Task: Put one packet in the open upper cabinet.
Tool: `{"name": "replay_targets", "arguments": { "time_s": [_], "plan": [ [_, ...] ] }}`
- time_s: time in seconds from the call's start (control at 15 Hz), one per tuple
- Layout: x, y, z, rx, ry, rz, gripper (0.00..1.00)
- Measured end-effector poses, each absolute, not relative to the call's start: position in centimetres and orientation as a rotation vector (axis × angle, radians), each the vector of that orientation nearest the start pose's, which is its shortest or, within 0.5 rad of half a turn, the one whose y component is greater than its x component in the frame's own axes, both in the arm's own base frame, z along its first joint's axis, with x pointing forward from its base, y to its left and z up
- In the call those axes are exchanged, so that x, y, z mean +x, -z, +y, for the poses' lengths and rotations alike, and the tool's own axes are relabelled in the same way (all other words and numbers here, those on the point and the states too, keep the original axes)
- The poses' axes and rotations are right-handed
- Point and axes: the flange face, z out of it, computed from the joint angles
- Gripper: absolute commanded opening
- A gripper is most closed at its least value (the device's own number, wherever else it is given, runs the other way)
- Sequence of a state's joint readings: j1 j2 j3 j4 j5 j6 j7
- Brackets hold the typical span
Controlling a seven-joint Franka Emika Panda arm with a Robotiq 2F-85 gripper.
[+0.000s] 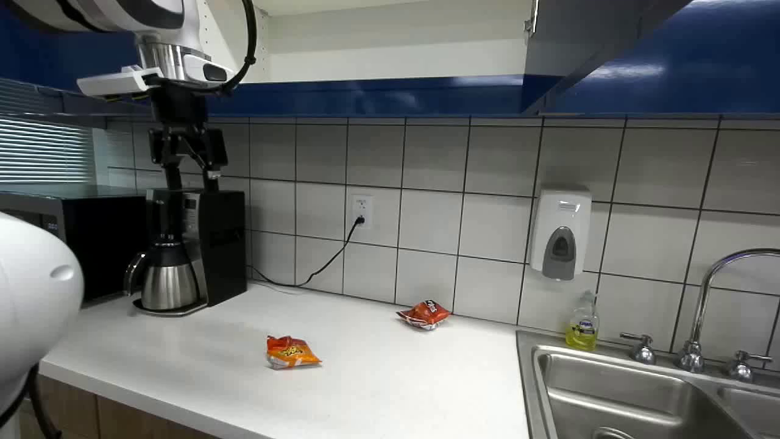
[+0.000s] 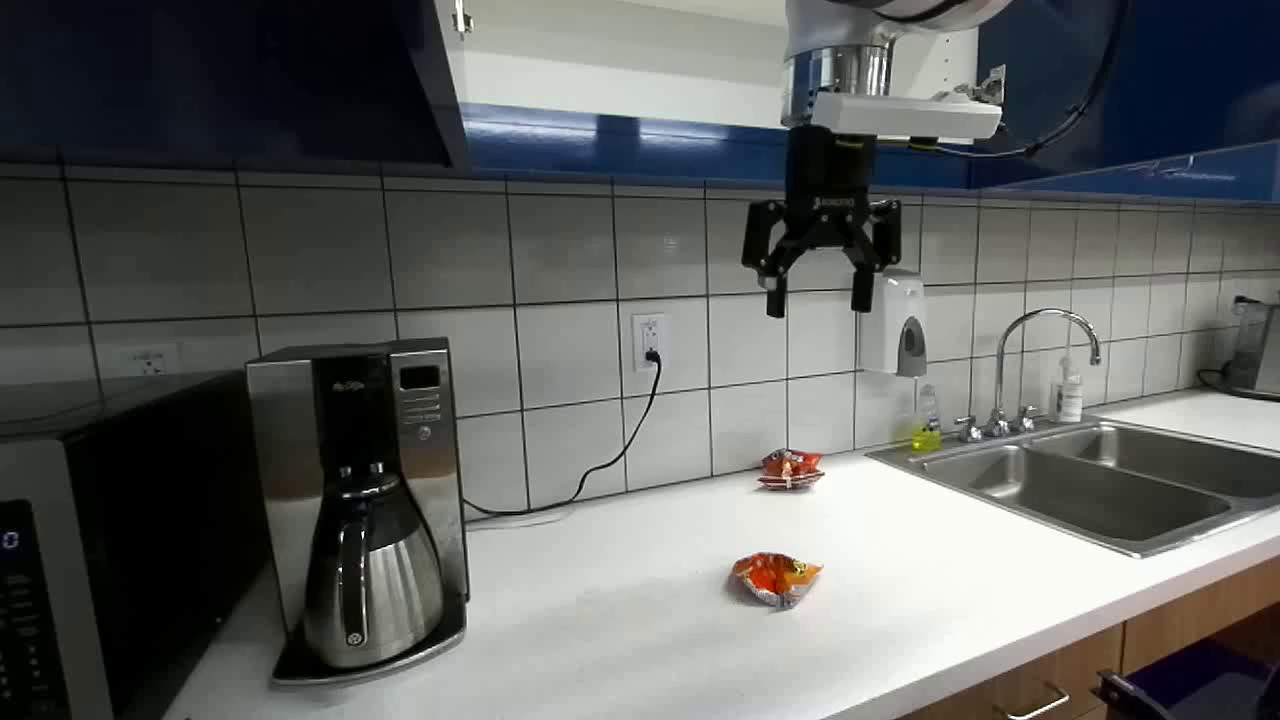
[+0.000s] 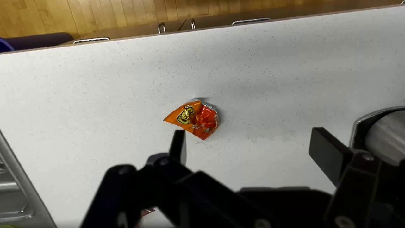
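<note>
The orange packet with yellowish patches lies on the white counter, in both exterior views (image 1: 292,352) (image 2: 778,577) and near the middle of the wrist view (image 3: 194,118). My gripper (image 1: 193,182) hangs pointing down, high above the counter, its fingers spread with nothing between them. It also shows in an exterior view (image 2: 820,300) and in the wrist view (image 3: 250,145), where the packet appears just beyond the left fingertip. The open upper cabinet, with blue trim and white interior, is above the tiles in both exterior views (image 1: 378,97) (image 2: 620,140). The arm hides part of it.
A redder packet (image 1: 425,314) lies by the tiled wall. A coffee maker (image 2: 430,400) with a steel carafe and a microwave (image 2: 150,560) stand at one end of the counter. A soap dispenser (image 1: 560,235), soap bottle (image 1: 583,326) and sink (image 1: 525,366) are at the other.
</note>
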State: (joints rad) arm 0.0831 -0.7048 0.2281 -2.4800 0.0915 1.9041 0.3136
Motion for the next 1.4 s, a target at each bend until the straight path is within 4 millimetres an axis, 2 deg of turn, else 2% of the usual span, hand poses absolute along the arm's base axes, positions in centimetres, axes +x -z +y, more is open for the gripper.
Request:
{"name": "replay_targets", "arguments": {
  "time_s": [0.67, 0.8, 1.13, 1.4],
  "plan": [
    [33.7, -52.5, 12.1, -3.153, 0.201, 0.089, 1.0],
    [34.3, -52.0, 11.1, -3.14, 0.198, 0.046, 1.0],
    [36.4, -50.0, 7.1, -3.093, 0.175, -0.085, 1.0],
    [38.1, -48.2, 4.5, -3.078, 0.154, -0.08, 1.0]
  ]
}}
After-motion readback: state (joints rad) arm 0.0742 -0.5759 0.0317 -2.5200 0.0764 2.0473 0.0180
